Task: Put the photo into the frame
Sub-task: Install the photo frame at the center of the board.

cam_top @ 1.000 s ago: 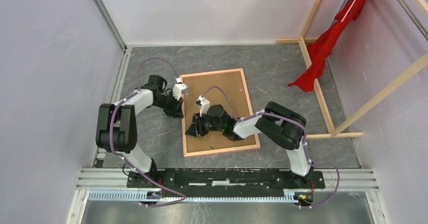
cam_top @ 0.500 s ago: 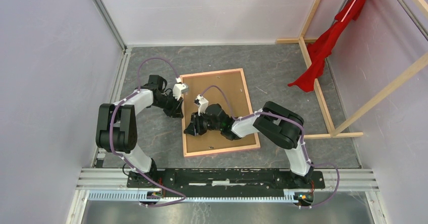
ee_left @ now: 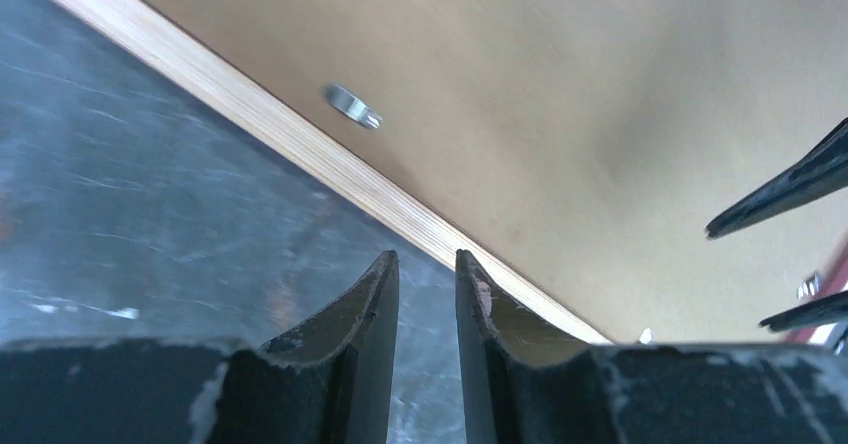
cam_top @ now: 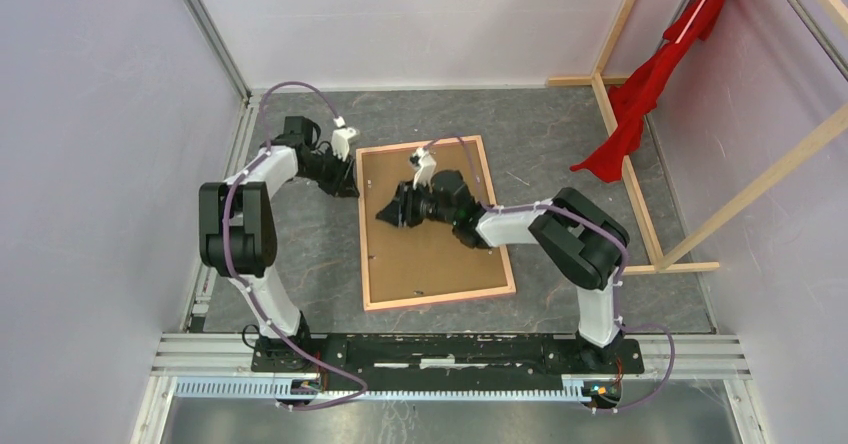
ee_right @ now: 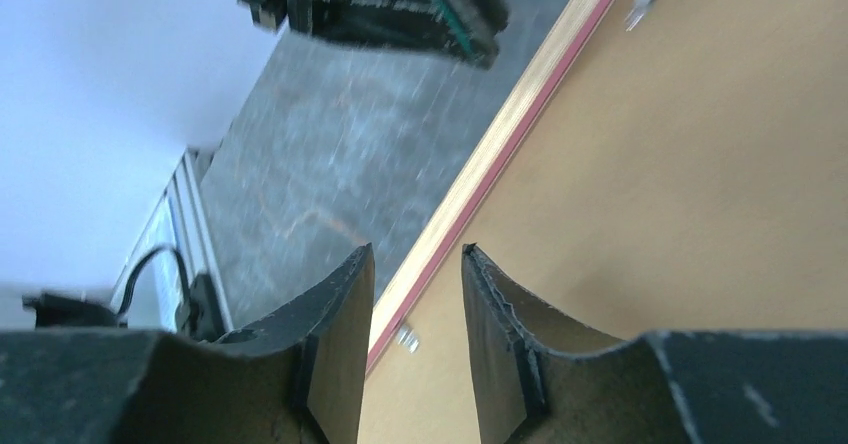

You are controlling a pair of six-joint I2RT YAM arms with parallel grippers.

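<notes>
Top external view: grey stone-patterned table (cam_top: 560,154) carries thin rectangular frame (cam_top: 440,298), pale tan wood back upward, pink showing at its edge. Within it, photo (cam_top: 420,264) lies face down, plain brown hardboard back showing.

Just outside far-left rail sits left gripper (cam_top: 352,191); over board near that rail, right gripper (cam_top: 381,218). Both pairs of jaws slightly parted, nothing clamped.

Judged: board to be pressed flat, small silver tabs (ee_left: 352,105) turned inward, frame kept from sliding.

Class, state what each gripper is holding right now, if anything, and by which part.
Nothing is held. The left gripper is open over the table beside the frame; the right gripper is open above the brown board, with nothing between its fingers.
</notes>
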